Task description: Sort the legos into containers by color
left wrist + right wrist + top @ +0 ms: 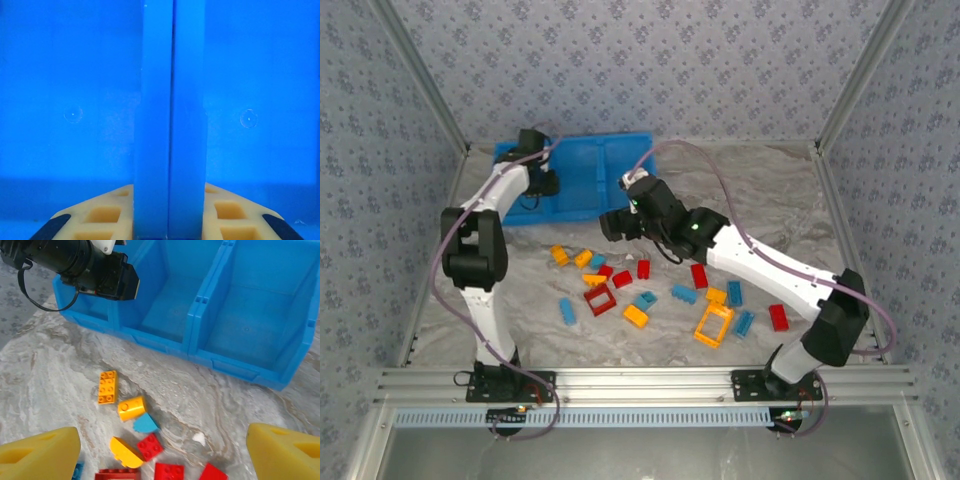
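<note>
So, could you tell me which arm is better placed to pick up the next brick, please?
Right, I think: the right end effector hangs open above the loose bricks, with the orange rounded brick below it. The left end effector is shut on a divider of the blue bin, away from the pile.

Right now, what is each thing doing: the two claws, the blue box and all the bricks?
Blue box: upright, open on top; the compartments in clear view are empty.
Bricks: loose on the table, colors mixed, unsorted.
Red frame: lying flat.
Orange frame: lying flat.
Left gripper: closed over the box, something blue between its fingers.
Right gripper: open wide, holding nothing.
</note>
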Tool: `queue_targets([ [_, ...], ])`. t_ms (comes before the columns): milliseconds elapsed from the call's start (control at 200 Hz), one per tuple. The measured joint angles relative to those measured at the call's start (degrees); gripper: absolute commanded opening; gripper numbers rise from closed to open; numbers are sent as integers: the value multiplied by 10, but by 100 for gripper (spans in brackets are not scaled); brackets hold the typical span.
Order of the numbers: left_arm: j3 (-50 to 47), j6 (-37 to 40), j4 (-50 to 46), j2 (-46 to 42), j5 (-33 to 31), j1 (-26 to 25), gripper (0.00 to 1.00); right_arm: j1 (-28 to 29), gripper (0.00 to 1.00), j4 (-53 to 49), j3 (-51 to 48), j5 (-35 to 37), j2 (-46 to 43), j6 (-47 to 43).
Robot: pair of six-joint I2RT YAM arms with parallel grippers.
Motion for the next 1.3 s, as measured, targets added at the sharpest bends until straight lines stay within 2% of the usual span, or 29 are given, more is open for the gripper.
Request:
queue_targets([
  [225, 1, -69, 0, 0, -23, -119, 0, 0, 89, -35, -65, 48, -91, 22],
  [415, 18, -115, -12, 11, -32, -183, 0, -6, 89, -65, -118, 80, -172, 45],
  [745, 18, -207, -6, 12, -68, -207, 0, -30, 89, -111, -147, 102, -218, 62],
  [1249, 18, -207, -4, 14, -72, -215, 0, -44, 89, -150, -153, 113, -218, 103],
  [1299, 19, -207, -4, 14, -72, -215, 12, -44, 88, -159, -153, 117, -218, 116],
])
